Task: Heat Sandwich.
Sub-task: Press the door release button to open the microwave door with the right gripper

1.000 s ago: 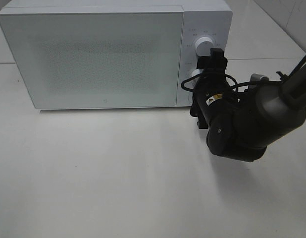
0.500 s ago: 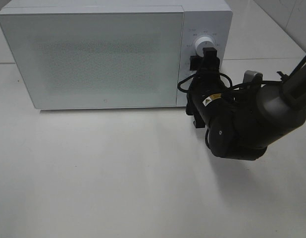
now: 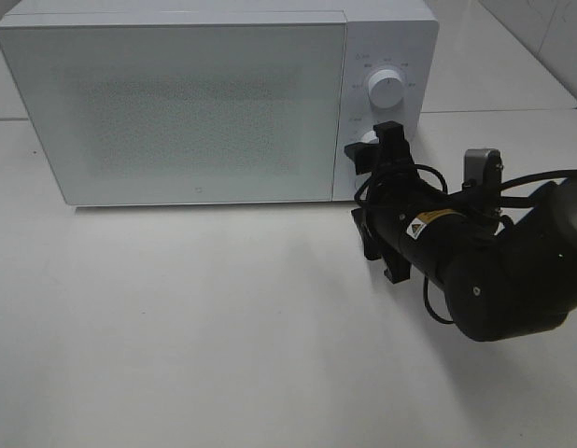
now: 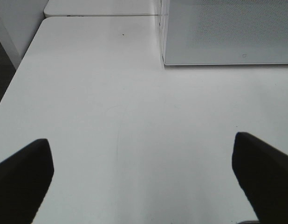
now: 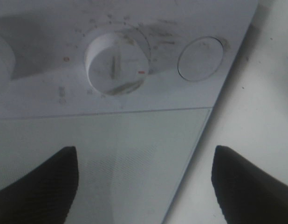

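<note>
White tabletop fills the gap between the two dark fingertips of the left gripper, which stand spread as wide as they go and hold nothing. Ahead of those jaws and off to one side sits a lower corner of the microwave. Off to the other side the table's edge drops to a dark floor, and the stretch between is bare surface.

The right gripper faces the microwave's front at close range, its fingers parted wide with nothing between them. Just ahead of its jaws lies the dotted door, shut. Further ahead is the lower knob, with a round button beside it. Whether a fingertip touches the panel cannot be told.

Only the high view shows the whole upper knob, the whole closed front and the open table before it, with the black right arm reaching in from the side. Only its own wrist view shows the left gripper.

The sandwich appears in no view, and the frosted door shows nothing behind it, so its place cannot be told.
</note>
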`<state>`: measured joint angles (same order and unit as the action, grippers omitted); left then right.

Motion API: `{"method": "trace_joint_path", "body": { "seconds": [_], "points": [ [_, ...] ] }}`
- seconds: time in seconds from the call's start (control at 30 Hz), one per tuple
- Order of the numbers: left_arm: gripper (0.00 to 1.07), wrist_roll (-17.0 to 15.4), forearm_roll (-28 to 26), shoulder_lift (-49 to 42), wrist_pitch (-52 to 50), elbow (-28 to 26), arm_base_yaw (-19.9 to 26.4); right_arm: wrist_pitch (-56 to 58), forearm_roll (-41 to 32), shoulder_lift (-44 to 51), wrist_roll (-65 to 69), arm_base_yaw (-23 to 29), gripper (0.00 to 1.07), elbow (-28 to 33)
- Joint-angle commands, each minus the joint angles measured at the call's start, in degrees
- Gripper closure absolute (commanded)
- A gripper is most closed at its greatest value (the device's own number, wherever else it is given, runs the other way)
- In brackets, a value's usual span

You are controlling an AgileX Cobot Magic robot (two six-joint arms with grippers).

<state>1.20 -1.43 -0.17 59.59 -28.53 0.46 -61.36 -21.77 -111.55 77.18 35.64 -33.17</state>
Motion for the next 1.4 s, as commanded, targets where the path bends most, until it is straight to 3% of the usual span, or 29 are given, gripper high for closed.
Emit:
{"method": "trace_joint_path", "body": {
  "seconds": [0.03,0.17,0.67,0.93,1.17,1.4],
  "points": [
    [0.06,0.0,-0.11,-1.55,-0.23,0.17,0.17,3.32,3.38,2.52,-2.98,-0.34,0.31,1.09],
    [0.06,0.0,-0.11,-1.55,-0.23,0.17,0.17,16.27,5.96,7.56,-12.66,-0.4,0.31,1.09],
    [0.06,0.0,-0.11,-1.55,-0.23,0.17,0.17,42.63,6.02,19.42,-49.9,-0.4,0.31,0.92],
    [0.06,0.0,-0.11,-1.55,-0.23,0.17,0.17,66.58,6.3,25.44,-69.79,-0.4,0.31,-4.93],
    [0.06,0.0,-0.11,-1.55,-0.23,0.17,0.17,81.3,7.73,28.99,-78.44,-0.4,0.31,-8.02],
    [0.06,0.0,-0.11,-1.55,-0.23,0.17,0.17,95.11,16.1,38.5,-78.95,-0.4,0.31,-8.42]
  ]
}}
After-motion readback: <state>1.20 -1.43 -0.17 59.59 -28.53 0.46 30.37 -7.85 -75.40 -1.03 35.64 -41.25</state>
